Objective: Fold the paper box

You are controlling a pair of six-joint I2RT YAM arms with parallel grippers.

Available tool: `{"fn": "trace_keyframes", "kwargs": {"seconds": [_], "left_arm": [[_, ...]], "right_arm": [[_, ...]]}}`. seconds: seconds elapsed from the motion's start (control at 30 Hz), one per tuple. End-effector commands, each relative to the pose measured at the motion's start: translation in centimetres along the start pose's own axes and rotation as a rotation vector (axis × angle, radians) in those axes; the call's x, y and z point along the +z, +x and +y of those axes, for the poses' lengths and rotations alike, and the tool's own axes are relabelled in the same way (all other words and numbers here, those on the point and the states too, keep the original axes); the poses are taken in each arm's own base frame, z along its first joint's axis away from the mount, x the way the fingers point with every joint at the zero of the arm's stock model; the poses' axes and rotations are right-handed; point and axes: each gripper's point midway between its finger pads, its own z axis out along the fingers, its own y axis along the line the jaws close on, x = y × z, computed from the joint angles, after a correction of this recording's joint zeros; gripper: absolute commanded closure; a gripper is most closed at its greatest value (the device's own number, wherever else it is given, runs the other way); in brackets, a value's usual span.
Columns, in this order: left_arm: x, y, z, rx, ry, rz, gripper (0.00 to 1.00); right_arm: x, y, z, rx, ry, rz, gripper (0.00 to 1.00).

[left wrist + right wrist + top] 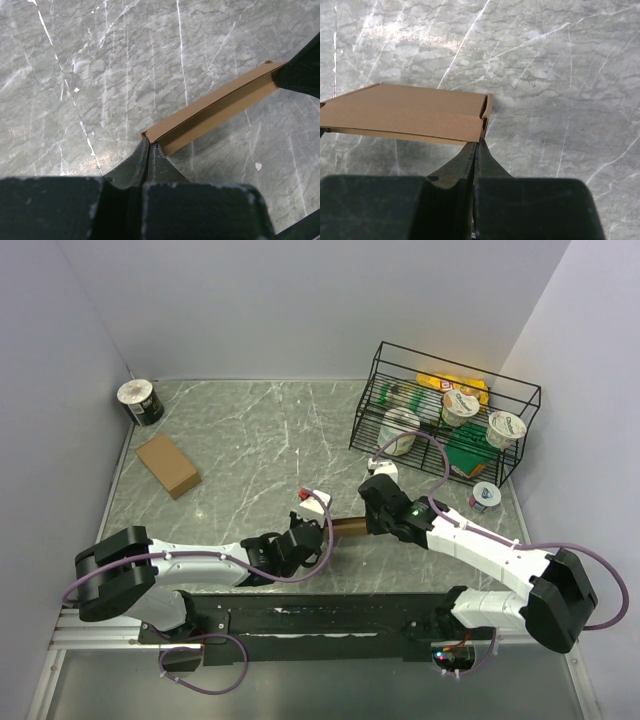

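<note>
The paper box (348, 528) is a slim brown cardboard box held just above the marble table between my two arms. The left wrist view has it (215, 107) running from my fingertips up to the right, edge on. My left gripper (149, 145) (325, 530) is shut, its tips pressed against the box's near end corner. In the right wrist view the box (405, 112) lies flat to the left, with an end flap at its right end. My right gripper (479, 144) (372, 525) is shut, with its tips against that end corner.
A second, fully formed brown box (168, 465) lies at the left. A dark tub with a white lid stands in the far left corner. A black wire basket (520, 390) with several yoghurt cups stands at the back right. A small cup (485, 496) and white items (313, 502) lie nearby.
</note>
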Motion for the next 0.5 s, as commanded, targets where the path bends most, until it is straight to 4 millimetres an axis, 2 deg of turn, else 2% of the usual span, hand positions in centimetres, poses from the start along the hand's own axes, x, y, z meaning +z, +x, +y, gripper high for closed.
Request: {"fn": "trace_keyframes", "kwargs": {"seconds": [0.0, 0.2, 0.47], "left_arm": [[-1.7, 8.9, 1.4, 0.148, 0.047, 0.308, 0.99], [-1.5, 9.1, 1.2, 0.165, 0.065, 0.315, 0.99], [-1.3, 9.7, 0.4, 0.207, 0.077, 0.331, 0.99]], "right_arm": [[-1.0, 2.9, 0.1, -0.021, -0.022, 0.105, 1.0], [-3.8, -0.6, 2.2, 0.022, -0.154, 0.006, 1.0], [-3.5, -1.2, 3.2, 0.167, -0.33, -0.014, 1.0]]}}
